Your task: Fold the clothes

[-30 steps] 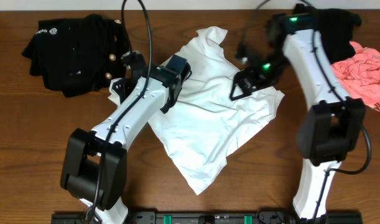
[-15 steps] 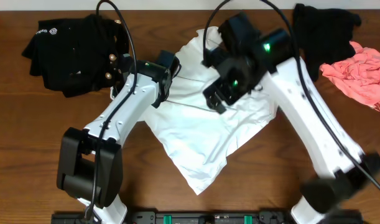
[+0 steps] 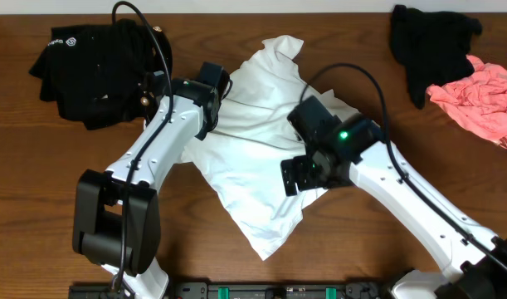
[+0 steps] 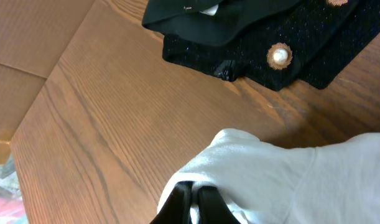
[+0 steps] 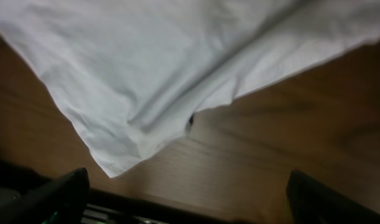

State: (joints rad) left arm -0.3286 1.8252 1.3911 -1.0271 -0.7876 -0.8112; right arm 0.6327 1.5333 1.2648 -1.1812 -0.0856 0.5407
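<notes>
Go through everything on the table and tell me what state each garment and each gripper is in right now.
white T-shirt: unfolded, spread out and wrinkled, one edge pinched.
black buttoned garment: bunched up, not folded.
plain black garment: crumpled, not folded.
pink garment: crumpled, not folded.
left gripper: shut on the white T-shirt.
right gripper: open, over the shirt's edge, holding nothing.

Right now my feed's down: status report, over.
Left gripper shut on white T-shirt. Right gripper open above its edge. Shirt rumpled, unfolded. Black buttoned garment close, not touching.
</notes>
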